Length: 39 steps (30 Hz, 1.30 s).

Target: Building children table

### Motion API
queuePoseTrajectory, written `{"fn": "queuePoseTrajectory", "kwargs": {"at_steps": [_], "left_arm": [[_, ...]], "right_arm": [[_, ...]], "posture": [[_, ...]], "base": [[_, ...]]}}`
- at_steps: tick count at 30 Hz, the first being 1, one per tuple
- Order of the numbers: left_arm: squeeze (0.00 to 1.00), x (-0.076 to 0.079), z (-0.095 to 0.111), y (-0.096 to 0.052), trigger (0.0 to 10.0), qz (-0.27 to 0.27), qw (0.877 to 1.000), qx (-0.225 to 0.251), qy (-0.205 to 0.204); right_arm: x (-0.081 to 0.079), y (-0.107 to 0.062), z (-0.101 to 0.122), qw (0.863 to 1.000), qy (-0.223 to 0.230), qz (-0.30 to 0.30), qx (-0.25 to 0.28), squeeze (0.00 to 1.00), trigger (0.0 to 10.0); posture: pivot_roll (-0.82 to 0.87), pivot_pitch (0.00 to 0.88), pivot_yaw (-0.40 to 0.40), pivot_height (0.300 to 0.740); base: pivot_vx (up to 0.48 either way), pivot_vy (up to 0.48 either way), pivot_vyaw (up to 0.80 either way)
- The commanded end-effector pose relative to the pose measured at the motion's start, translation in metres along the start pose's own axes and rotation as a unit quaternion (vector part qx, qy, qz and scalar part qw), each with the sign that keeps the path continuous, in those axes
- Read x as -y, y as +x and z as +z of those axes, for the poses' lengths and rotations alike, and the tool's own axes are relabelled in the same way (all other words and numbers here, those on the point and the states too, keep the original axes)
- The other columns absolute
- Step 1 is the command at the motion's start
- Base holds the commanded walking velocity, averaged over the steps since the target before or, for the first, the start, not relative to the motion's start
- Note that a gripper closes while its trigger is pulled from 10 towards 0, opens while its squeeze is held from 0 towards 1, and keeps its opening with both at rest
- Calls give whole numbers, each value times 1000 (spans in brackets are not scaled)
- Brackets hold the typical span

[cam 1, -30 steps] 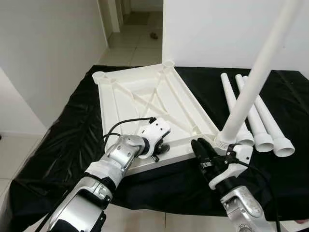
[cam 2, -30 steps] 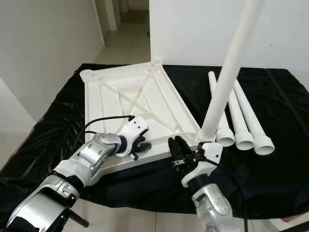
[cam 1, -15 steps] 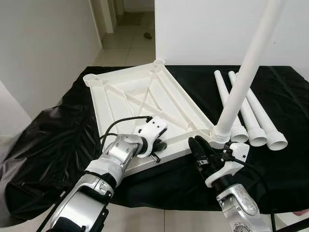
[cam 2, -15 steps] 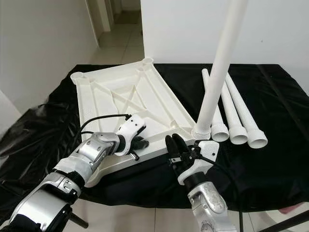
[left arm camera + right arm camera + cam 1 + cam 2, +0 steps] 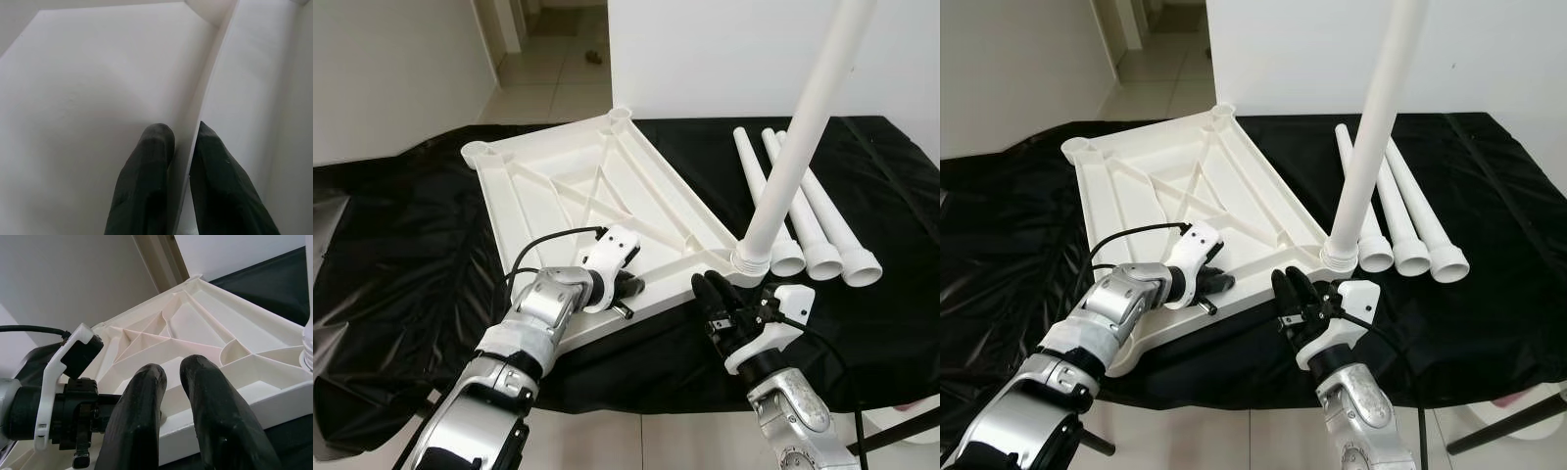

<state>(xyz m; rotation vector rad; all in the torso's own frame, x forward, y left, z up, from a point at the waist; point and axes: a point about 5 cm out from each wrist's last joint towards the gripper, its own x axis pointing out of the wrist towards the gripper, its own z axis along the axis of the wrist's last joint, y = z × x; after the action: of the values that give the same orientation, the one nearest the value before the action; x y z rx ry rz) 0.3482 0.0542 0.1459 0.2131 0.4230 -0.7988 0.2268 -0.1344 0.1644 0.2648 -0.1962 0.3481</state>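
Upturned white tabletop [image 5: 1197, 201] lay on black sheeting [image 5: 1489, 245].
One leg [image 5: 1371, 127] stood socketed; three legs [image 5: 1400, 211] lay beside it; both grippers stayed at the near edge.
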Motion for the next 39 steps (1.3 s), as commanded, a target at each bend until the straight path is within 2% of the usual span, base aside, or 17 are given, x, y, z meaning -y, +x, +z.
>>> {"fn": "queuePoseTrajectory", "kwargs": {"at_steps": [1, 9, 15, 32, 35, 37, 39], "left_arm": [[0, -34, -8, -15, 0, 207, 978, -4, -28], [0, -21, 4, -17, 0, 189, 982, 14, -18], [0, -13, 11, -25, 0, 189, 981, 28, -23], [0, -9, 10, -46, 0, 227, 972, 43, -52], [0, -8, 9, -46, 0, 229, 971, 43, -56], [0, -5, 11, -40, 0, 222, 973, 44, -52], [0, 2, 18, -25, 0, 199, 978, 49, -42]], "right_arm": [[-1, 0, -2, 1000, -2, -2, -4, 0, 10000], [-1, 2, -3, 1000, -5, 0, -2, 0, 10000], [-1, 2, -3, 1000, -6, -1, -2, 0, 10000], [-2, 2, -7, 1000, -3, 6, -8, 0, 10000], [-2, 3, -8, 1000, -3, 7, -9, 0, 10000], [-2, 5, -8, 1000, -4, 8, -9, 0, 10000], [-2, 7, -8, 1000, -6, 10, -8, 0, 10000]], "posture": [[-12, 96, 89, 740], [-10, 96, 95, 740], [-6, 100, 99, 740], [20, 99, 68, 740], [23, 99, 63, 740], [19, 99, 63, 740], [14, 101, 66, 740]], "base": [[0, 0, 0], [0, 0, 0], [0, 0, 0], [0, 0, 0], [0, 0, 0], [0, 0, 0], [0, 0, 0]]}}
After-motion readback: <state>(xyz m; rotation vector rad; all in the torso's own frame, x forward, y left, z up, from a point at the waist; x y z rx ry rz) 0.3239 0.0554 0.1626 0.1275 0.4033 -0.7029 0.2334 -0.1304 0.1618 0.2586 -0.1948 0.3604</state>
